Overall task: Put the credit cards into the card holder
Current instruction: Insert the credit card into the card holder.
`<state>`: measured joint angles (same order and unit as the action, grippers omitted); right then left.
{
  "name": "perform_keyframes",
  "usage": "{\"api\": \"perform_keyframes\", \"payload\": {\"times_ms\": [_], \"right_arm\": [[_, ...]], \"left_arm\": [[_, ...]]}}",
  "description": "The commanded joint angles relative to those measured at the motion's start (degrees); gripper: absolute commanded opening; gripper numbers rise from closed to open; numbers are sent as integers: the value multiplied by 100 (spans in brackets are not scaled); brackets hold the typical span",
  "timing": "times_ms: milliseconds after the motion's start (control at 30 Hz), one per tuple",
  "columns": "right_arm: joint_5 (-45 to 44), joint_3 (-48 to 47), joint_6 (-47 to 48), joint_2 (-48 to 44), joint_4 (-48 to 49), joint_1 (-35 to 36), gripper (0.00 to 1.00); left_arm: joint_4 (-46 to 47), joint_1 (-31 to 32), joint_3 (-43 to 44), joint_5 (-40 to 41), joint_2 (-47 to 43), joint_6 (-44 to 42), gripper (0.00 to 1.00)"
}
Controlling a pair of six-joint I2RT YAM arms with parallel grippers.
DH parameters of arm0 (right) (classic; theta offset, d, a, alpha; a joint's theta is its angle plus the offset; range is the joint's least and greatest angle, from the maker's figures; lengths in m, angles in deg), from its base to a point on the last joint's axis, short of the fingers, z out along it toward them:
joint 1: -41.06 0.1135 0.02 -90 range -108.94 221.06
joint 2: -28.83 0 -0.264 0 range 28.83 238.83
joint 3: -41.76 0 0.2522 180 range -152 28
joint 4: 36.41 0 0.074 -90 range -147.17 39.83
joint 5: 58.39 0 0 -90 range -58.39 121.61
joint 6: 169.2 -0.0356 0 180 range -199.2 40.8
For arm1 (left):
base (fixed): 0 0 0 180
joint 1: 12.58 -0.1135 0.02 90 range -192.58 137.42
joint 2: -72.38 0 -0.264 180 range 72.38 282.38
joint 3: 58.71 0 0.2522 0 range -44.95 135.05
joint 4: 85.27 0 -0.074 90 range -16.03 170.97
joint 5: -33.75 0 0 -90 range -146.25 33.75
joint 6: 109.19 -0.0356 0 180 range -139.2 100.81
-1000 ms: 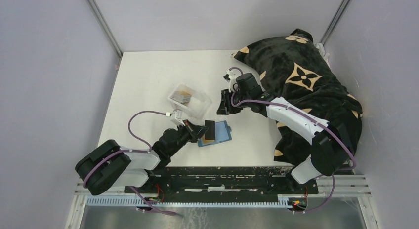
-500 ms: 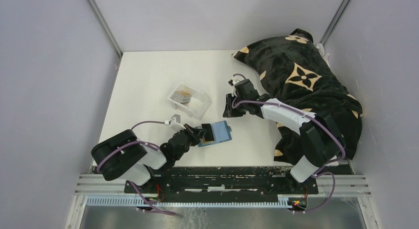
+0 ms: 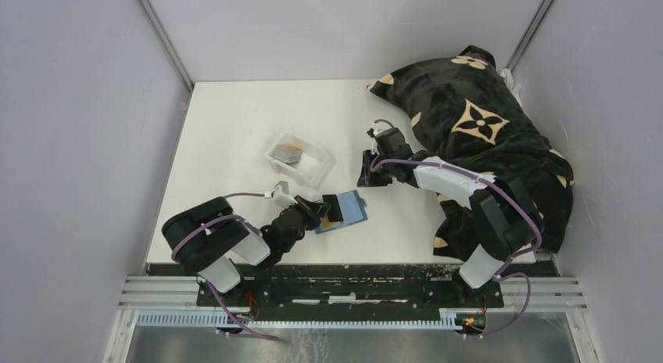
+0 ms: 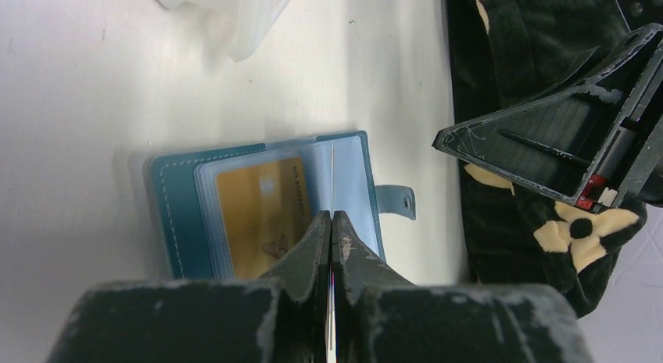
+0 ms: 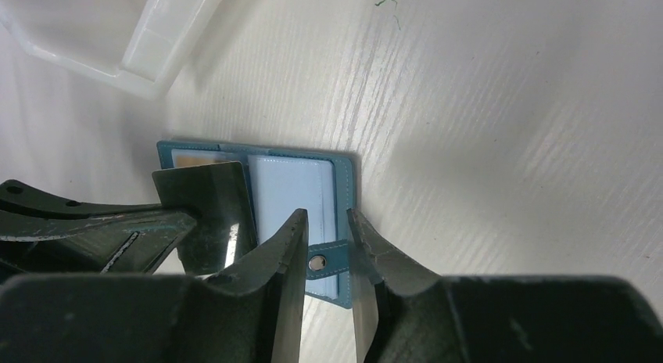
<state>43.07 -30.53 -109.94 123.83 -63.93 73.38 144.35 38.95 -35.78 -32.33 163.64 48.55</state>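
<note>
Left fingers (image 4: 309,249) pinch a card (image 5: 207,195) upright over the open card holder (image 4: 176,199) at the table's (image 3: 234,128) near edge; right fingers (image 5: 277,257) parted, empty.

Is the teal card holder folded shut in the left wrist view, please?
No, the card holder lies open, with a gold card showing inside it.

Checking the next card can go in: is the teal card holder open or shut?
Open: the card holder lies spread flat, clear sleeves up, a gold card in one.
</note>
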Motion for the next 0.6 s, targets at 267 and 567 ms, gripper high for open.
{"api": "perform_keyframes", "payload": {"times_ms": [267,567], "right_arm": [[54,29,-72,103,286,-94,30],[124,34,-90,156,306,-108,29]], "left_arm": [[293,93,155,252,152,341,3],[-1274,532,305,1137,-593,760,3]]}}
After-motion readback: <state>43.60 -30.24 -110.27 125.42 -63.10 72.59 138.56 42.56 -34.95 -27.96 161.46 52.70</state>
